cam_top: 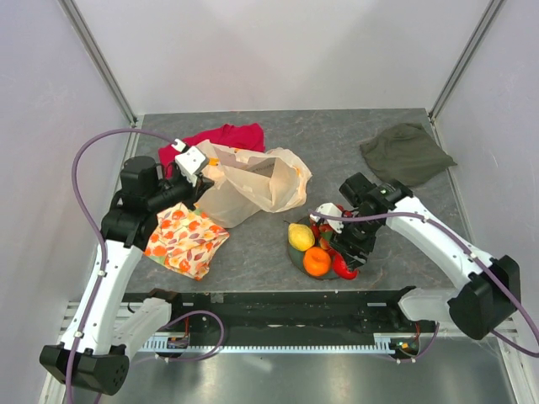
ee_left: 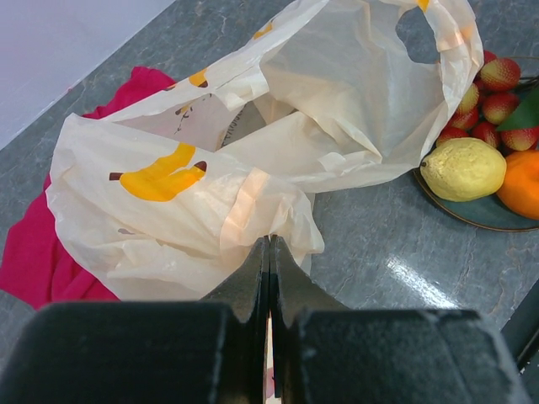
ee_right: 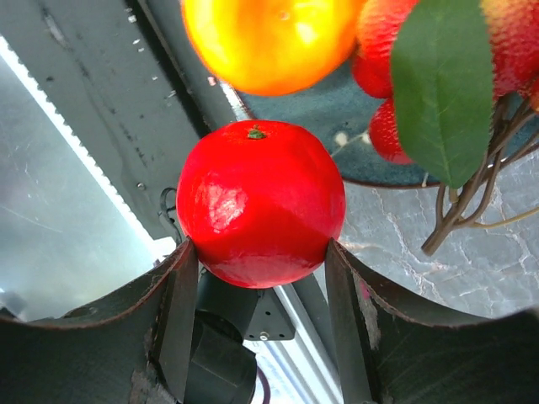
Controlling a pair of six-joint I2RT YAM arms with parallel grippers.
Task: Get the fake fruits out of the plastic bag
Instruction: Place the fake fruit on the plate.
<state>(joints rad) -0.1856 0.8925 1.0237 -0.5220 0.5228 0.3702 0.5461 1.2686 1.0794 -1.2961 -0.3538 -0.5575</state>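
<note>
The plastic bag [cam_top: 253,185] lies crumpled and open in mid table; it fills the left wrist view [ee_left: 337,101]. My left gripper [cam_top: 200,172] is shut on the bag's near edge [ee_left: 270,244]. A yellow lemon [cam_top: 301,236], an orange [cam_top: 317,262] and red berries [cam_top: 322,229] lie on a dark plate [cam_top: 292,252], also seen in the left wrist view [ee_left: 472,210]. My right gripper [cam_top: 344,265] is shut on the red apple [ee_right: 261,202], its fingers touching both sides, just off the plate's rim [ee_right: 337,126]. No grape bunch shows.
An orange-flowered cloth [cam_top: 187,240] lies at the front left under my left arm. A red cloth [cam_top: 223,137] lies behind the bag. An olive cloth [cam_top: 407,151] lies at the back right. Walls close three sides; a metal rail [cam_top: 278,341] runs along the front.
</note>
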